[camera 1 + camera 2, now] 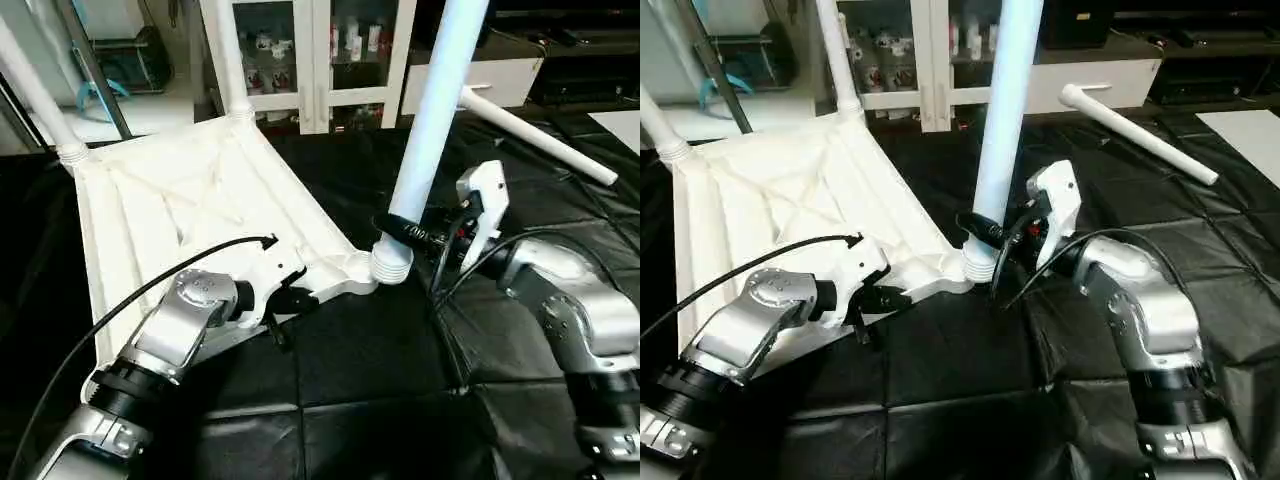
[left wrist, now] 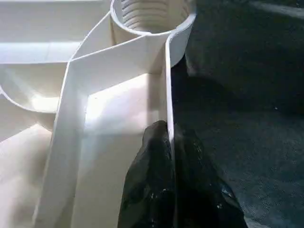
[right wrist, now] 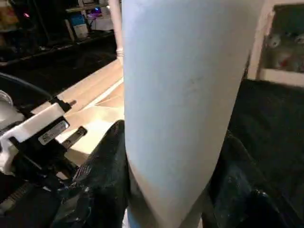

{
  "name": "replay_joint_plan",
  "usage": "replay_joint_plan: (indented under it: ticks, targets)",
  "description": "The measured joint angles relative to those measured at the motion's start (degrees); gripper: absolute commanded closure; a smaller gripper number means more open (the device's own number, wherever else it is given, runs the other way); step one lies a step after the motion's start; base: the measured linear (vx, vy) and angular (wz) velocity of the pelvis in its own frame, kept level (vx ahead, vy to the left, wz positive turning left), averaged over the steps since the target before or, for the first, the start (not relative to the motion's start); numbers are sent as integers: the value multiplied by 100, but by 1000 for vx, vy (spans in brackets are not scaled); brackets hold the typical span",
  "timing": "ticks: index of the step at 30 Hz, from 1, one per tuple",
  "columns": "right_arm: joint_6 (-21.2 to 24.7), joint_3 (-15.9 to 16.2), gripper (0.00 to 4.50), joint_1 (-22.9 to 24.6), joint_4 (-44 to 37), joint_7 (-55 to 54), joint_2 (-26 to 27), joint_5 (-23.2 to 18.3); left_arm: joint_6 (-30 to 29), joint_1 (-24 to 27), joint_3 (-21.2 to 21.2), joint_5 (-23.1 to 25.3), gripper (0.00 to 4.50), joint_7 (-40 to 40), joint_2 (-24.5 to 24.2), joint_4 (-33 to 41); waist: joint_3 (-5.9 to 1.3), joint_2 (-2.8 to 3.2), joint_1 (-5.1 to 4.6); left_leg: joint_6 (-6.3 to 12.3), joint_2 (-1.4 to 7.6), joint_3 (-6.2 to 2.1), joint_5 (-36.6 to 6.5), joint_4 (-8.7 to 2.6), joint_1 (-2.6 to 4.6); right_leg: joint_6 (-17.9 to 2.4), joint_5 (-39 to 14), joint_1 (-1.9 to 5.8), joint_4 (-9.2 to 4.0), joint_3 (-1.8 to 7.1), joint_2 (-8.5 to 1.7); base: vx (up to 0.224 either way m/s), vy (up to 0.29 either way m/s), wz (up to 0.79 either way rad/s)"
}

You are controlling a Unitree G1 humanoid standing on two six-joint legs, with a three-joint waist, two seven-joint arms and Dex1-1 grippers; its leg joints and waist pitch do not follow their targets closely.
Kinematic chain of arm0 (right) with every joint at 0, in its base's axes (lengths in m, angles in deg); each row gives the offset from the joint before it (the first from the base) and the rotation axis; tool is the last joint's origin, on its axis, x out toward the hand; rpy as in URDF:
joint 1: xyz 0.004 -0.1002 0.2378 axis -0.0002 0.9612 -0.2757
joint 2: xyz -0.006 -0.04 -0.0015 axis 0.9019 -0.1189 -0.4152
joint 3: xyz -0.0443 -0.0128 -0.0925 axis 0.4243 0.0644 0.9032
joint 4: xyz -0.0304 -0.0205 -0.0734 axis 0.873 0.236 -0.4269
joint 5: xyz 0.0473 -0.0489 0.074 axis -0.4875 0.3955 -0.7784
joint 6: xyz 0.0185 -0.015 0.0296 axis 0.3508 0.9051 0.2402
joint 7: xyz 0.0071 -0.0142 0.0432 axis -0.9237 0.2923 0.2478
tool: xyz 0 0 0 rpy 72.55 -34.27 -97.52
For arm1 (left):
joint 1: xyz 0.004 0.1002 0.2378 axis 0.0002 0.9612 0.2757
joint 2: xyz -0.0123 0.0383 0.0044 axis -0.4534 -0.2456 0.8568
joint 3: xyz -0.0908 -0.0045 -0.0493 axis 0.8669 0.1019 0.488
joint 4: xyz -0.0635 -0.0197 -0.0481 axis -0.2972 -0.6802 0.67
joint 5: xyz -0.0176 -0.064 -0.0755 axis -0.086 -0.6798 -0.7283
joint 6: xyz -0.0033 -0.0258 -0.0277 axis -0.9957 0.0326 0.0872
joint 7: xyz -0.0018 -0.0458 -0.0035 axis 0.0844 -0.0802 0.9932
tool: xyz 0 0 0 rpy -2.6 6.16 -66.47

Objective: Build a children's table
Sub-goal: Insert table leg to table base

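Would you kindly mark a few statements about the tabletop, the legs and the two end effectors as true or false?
1. The right end effector is closed around the upright leg just above its corner socket. True.
2. The left end effector hangs free above the cloth. False: it pinches the thin edge wall of the tabletop.
3. One leg lies loose on the black-covered work table. True.
4. The tabletop lies with its smooth side up. False: its ribbed underside faces up.
5. The corner socket ahead of the left end effector holds a leg. False: it is empty, with its inner ridges showing.
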Motion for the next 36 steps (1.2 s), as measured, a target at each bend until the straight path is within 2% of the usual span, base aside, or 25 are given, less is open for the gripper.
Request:
replay_joint_plan:
  ticks: [4,8,11,14,24,36]
  targets:
    - [96,102,268,-141,264,281,-42,-3,-201,96,-85,-13,450,-93,-70,304,4,-10,32,1,2,0,1,7,-3,0,0,-2,6,-2,0,0,0,0]
    - [110,305,268,-280,443,537,-67,50,-272,184,-269,-41,450,-254,-141,578,6,-33,142,1,4,3,1,16,-4,0,0,0,8,-2,-2,0,0,0]
    - [107,440,268,-389,611,620,-74,110,-315,200,-326,-38,450,-263,-146,675,7,-64,167,5,9,17,4,24,-7,-1,0,3,12,0,-6,0,0,0]
    - [108,482,268,-407,727,705,-105,190,-370,216,-348,-23,450,-260,-157,747,4,-94,167,6,9,22,4,28,-8,-7,4,6,9,5,-8,0,0,0]
    - [212,653,268,-506,887,997,-362,280,-400,220,-377,0,450,-250,-185,783,1,-104,157,5,13,25,4,31,-8,-16,9,8,8,1,-8,0,0,0]
    - [-180,469,268,-599,1558,566,76,353,-401,208,-395,62,450,-238,-164,746,-9,-120,131,1,14,27,6,32,8,-22,13,24,7,2,-8,0,0,0]
